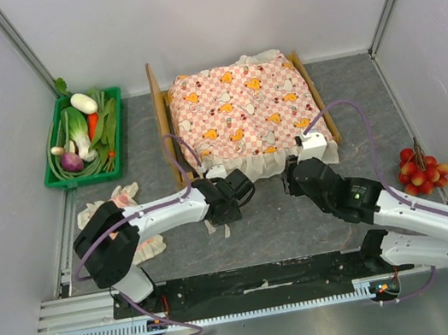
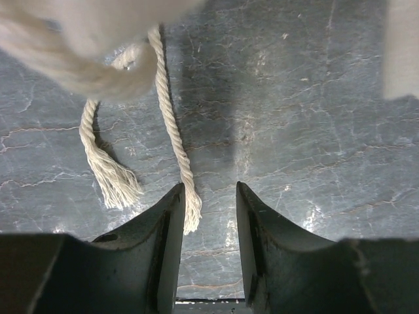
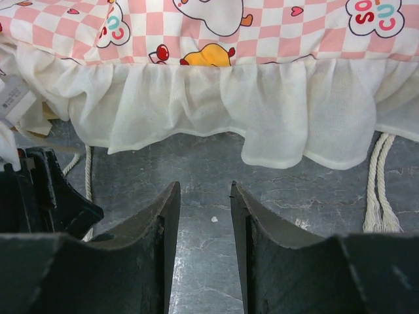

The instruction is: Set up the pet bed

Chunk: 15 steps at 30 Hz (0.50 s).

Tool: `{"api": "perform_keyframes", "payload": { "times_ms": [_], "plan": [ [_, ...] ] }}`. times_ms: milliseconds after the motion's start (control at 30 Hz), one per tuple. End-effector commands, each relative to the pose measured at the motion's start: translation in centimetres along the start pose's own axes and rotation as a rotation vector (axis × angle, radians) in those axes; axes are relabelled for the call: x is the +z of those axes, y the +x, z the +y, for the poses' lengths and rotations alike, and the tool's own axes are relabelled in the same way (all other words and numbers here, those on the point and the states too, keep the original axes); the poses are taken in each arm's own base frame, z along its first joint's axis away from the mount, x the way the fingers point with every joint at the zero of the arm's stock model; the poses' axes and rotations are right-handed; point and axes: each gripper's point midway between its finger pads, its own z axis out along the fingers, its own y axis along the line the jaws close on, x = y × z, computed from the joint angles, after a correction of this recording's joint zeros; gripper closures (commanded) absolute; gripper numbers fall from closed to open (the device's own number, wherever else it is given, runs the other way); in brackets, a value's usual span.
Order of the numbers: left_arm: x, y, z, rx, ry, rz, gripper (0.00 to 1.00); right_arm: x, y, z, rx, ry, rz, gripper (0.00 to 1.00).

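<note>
Pet bed (image 1: 158,110) base hidden under checked mattress (image 1: 244,107). Pillow (image 1: 122,196) partly under left arm (image 1: 163,213). Pale cloth (image 2: 78,46) blurred and cut off in the left wrist view.

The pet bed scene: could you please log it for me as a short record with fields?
pet bed: wooden frame, far centre of table
mattress: pink-checked, on the frame, frill over near edge
pillow: on table, partly under left arm
left gripper: open, empty, cord end lying close by
right gripper: open, empty, facing frill
green tray: vegetables, far left
</note>
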Motion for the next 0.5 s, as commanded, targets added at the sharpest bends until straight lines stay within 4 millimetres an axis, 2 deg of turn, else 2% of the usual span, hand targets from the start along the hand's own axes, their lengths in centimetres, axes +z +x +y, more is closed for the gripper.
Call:
{"api": "perform_keyframes", "payload": {
  "times_ms": [0,267,467],
  "plan": [
    [1.11,0.64,0.17,0.018,-0.006,0.018,0.57,0.24,-0.58,0.51,0.033,-0.015,-0.018,0.56],
    [1.44,0.8,0.85,0.014,-0.022,0.011,0.57,0.49,-0.31,0.53,0.033,-0.017,-0.005,0.56],
    [2.03,1.39,0.96,0.019,-0.027,0.03,0.63,0.54,-0.2,0.51,0.036,-0.018,-0.001,0.56]
  ]
}}
